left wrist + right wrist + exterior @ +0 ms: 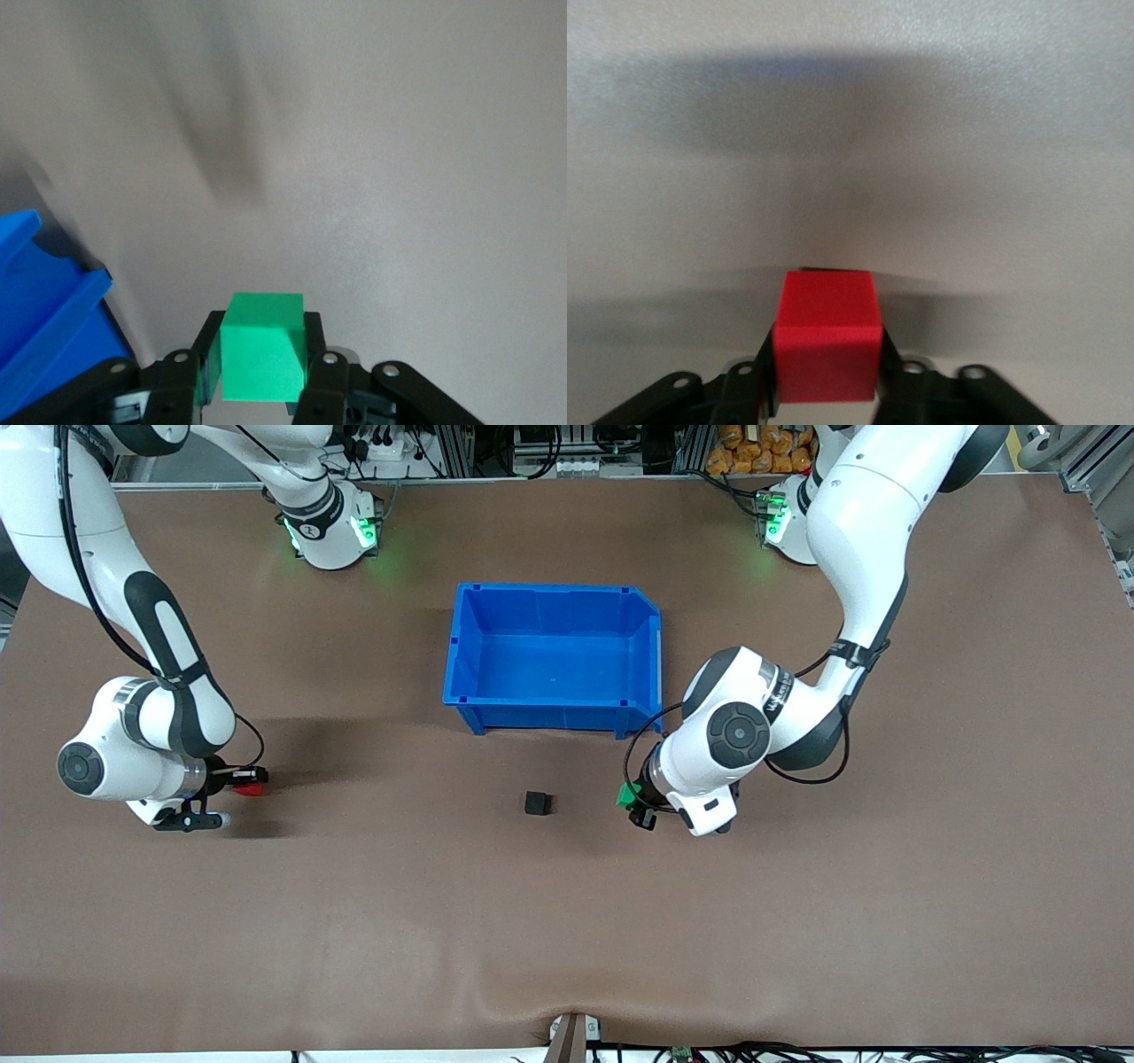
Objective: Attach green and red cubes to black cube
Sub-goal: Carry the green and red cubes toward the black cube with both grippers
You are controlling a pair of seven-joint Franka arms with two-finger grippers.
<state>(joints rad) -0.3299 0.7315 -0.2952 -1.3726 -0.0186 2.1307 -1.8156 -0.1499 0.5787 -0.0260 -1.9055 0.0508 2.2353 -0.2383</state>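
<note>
The blue bin [553,657] sits with nothing in it, and the black cube [537,803] lies alone on the table [567,921] at its 6 o'clock, nearer the front camera. At the black cube's 3 o'clock the left gripper [631,802] pinches the green cube [262,347] over bare table near the bin's corner. At its 9 o'clock, well apart toward the right arm's end, the right gripper [244,782] pinches the red cube [827,336] over open table.

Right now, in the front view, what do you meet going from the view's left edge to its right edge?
right gripper holding the red cube → black cube → green cube held in the left gripper. The blue bin overlaps the middle, so it is left out.
</note>
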